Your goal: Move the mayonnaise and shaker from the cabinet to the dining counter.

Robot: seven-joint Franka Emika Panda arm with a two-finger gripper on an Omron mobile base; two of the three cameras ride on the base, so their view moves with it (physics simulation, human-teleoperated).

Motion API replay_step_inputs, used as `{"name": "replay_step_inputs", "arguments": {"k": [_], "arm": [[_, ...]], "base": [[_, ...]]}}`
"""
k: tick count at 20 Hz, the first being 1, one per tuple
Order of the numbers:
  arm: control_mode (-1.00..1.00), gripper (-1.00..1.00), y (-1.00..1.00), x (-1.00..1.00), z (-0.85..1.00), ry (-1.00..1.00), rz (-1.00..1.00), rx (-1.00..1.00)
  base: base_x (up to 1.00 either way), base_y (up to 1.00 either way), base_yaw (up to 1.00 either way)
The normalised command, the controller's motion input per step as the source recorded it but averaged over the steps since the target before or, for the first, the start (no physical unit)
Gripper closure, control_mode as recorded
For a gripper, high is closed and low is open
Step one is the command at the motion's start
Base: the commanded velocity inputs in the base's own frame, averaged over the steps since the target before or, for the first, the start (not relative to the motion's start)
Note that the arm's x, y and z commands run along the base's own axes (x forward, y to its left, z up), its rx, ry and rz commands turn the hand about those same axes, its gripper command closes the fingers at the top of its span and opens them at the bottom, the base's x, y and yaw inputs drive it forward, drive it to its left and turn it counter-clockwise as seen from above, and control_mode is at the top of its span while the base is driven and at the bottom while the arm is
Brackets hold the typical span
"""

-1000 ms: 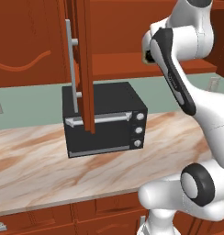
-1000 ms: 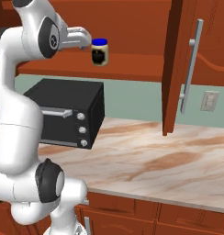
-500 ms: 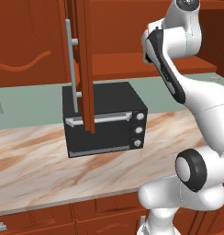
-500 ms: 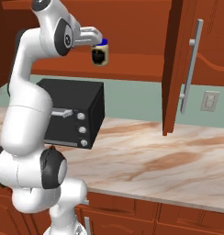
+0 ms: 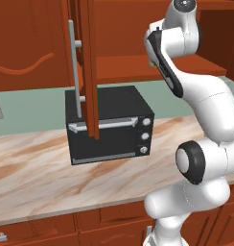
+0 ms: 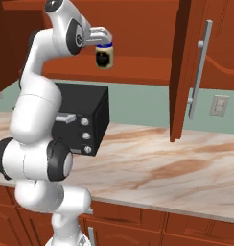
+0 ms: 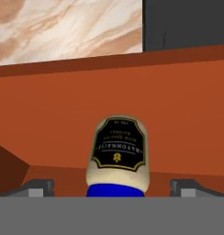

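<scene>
The mayonnaise (image 6: 104, 55) stands upright on the bottom shelf of the open cabinet (image 6: 143, 72), a cream jar with a dark label and blue lid. In the hand view the mayonnaise (image 7: 117, 156) sits in the middle, lid nearest the camera. My gripper (image 6: 105, 41) hangs just over the lid, open. My gripper (image 7: 113, 188) has its fingertips (image 7: 40, 187) spread wide on either side of the lid, apart from it. The shaker and the dining counter are out of view.
A black toaster oven (image 5: 109, 125) sits on the marble wall counter (image 6: 162, 168) right under the cabinet shelf. Two cabinet doors stand open, one door (image 5: 86, 62) left of my arm and one door (image 6: 187, 72) with a long silver handle to its right.
My arm has risen and swung its elbow nearer the cabinet, bringing the hand a little closer over the mayonnaise. The jar has not moved and the jaws stay wide.
</scene>
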Motion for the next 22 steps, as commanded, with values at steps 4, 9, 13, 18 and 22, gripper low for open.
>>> {"name": "replay_step_inputs", "arguments": {"k": [4,9,13,18,22], "arm": [[-1.0,-1.0,0.0,0.58,-0.06,0.0,-0.02,0.0],[-1.0,-1.0,-0.08,0.55,-0.09,0.0,-0.02,0.0],[-1.0,-1.0,-0.09,0.43,-0.09,0.0,-0.02,0.0],[-1.0,-1.0,-0.11,0.25,-0.05,0.0,-0.02,0.0],[-1.0,-1.0,-0.16,0.13,-0.12,0.0,-0.01,0.0]], "base": [[0.0,0.0,0.0],[0.0,0.0,0.0],[0.0,0.0,0.0],[0.0,0.0,0.0],[0.0,0.0,0.0]]}}
